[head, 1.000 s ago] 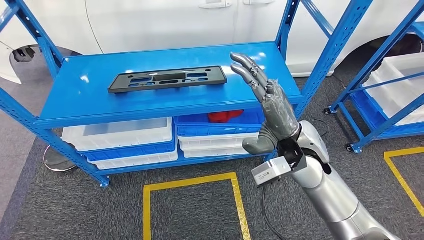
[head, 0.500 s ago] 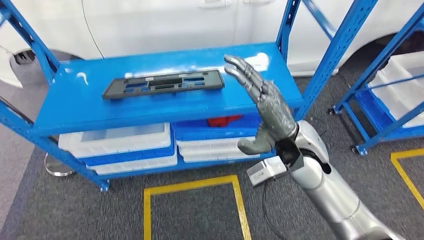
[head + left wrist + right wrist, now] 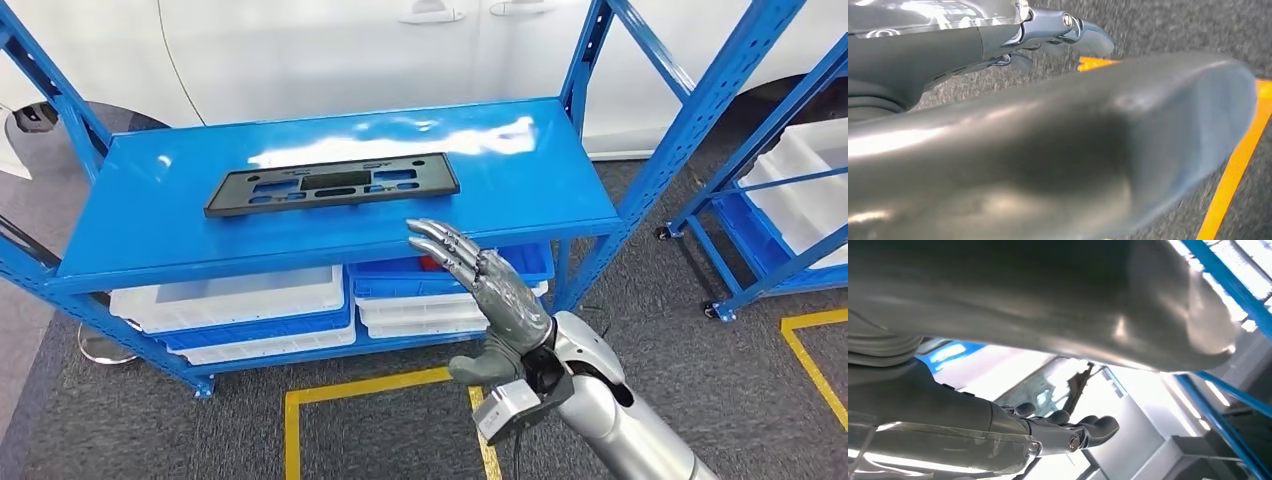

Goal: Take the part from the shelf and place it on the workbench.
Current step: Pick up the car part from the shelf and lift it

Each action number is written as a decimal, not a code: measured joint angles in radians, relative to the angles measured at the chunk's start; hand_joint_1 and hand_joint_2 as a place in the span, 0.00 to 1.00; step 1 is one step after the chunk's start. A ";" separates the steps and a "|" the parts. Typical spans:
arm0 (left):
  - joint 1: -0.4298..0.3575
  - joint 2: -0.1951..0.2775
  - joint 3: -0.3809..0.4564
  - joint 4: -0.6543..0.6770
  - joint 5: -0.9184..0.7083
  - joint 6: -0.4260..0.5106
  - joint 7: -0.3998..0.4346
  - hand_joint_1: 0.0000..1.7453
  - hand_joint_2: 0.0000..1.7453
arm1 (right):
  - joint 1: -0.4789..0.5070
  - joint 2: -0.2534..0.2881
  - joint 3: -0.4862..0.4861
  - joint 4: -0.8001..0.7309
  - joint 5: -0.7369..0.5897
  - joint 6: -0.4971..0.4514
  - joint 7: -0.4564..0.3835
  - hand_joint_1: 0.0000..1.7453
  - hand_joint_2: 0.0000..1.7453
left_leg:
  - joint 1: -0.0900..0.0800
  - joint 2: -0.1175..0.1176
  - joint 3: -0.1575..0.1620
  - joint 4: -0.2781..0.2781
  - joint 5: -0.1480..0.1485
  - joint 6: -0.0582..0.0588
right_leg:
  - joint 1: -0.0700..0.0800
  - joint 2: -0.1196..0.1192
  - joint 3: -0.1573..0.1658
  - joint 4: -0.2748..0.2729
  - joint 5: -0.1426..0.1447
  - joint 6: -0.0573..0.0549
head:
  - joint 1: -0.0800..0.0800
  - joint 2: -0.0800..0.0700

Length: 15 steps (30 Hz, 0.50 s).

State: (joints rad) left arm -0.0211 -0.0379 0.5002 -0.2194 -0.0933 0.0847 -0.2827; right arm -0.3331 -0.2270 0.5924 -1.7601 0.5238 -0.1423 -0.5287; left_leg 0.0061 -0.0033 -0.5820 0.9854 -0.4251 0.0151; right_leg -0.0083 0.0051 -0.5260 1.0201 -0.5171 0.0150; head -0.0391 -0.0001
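Observation:
A flat black rectangular part (image 3: 333,184) with several cut-outs lies on the top blue shelf (image 3: 520,190), left of centre. My right hand (image 3: 480,290) is open, fingers stretched forward and thumb spread, in front of the shelf's front edge and below and to the right of the part, holding nothing. The right wrist view shows the same hand (image 3: 1063,432) with straight fingers and nothing in it. My left hand (image 3: 1048,150) shows in the left wrist view over grey carpet, thumb large and blurred, fingers extended and holding nothing.
Under the top shelf stand white bins (image 3: 230,290) and blue bins (image 3: 450,270), one holding something red (image 3: 432,263). Blue uprights (image 3: 690,130) flank the shelf. A second rack with white bins (image 3: 800,180) stands at the right. Yellow floor tape (image 3: 370,385) marks the carpet. A white car body (image 3: 330,50) is behind.
My right hand has dropped from over the shelf's right end to below and in front of its front edge. The view has shifted a little; the part lies as before.

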 joint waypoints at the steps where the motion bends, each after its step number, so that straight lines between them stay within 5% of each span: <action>1: 0.000 0.000 0.000 0.000 -0.001 0.000 0.000 0.00 0.00 | 0.008 0.000 -0.009 -0.005 -0.009 0.009 -0.007 0.00 0.00 | 0.002 0.000 0.007 -0.004 -0.003 0.005 | -0.001 0.000 -0.024 0.050 -0.023 0.003 | 0.002 0.000; 3: -0.001 0.000 0.000 0.000 -0.002 0.000 0.000 0.00 0.00 | 0.023 0.000 -0.021 -0.009 -0.016 0.017 -0.015 0.00 0.00 | 0.000 0.000 0.018 -0.005 -0.012 0.013 | -0.003 0.000 -0.106 0.196 -0.076 0.007 | 0.004 0.000; 5: 0.000 0.000 0.000 0.000 -0.002 0.000 0.000 0.00 0.00 | 0.037 0.000 -0.027 -0.009 -0.018 0.019 -0.016 0.00 0.00 | -0.002 -0.001 0.031 -0.005 -0.024 0.014 | -0.004 -0.001 -0.170 0.275 -0.075 0.008 | 0.005 0.000; 6: 0.001 0.000 0.000 0.000 -0.002 0.000 0.001 0.00 0.00 | 0.041 0.000 -0.029 -0.009 -0.020 0.020 -0.017 0.00 0.00 | -0.003 -0.002 0.041 -0.004 -0.031 0.013 | -0.004 -0.001 -0.173 0.254 -0.042 0.006 | 0.005 0.000; 9: 0.001 -0.002 0.000 0.001 -0.005 -0.002 0.001 0.00 0.00 | 0.043 0.001 -0.035 -0.010 -0.043 0.049 -0.029 0.00 0.00 | -0.006 -0.003 0.067 0.000 -0.056 0.005 | 0.000 -0.003 -0.107 0.053 0.088 -0.009 | 0.005 0.000; 11: -0.001 -0.003 0.000 0.001 -0.010 -0.004 0.001 0.00 0.00 | 0.039 0.002 -0.039 -0.010 -0.065 0.087 -0.040 0.00 0.00 | -0.008 -0.003 0.068 0.001 -0.067 -0.006 | 0.005 -0.004 -0.084 -0.010 0.104 -0.018 | 0.004 0.000; 15: -0.005 -0.001 0.001 0.002 -0.018 -0.004 0.000 0.00 0.00 | 0.026 0.010 -0.049 -0.012 -0.094 0.128 -0.047 0.00 0.00 | -0.008 0.000 0.071 0.022 -0.093 -0.027 | 0.000 0.000 -0.065 -0.028 0.092 -0.034 | 0.000 0.000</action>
State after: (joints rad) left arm -0.0265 -0.0388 0.5009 -0.2178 -0.1116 0.0802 -0.2824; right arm -0.3070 -0.2168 0.5430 -1.7721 0.4299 -0.0147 -0.5758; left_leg -0.0022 -0.0034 -0.5112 1.0072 -0.5179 -0.0120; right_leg -0.0085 0.0050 -0.5911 0.9924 -0.4249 -0.0188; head -0.0387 -0.0001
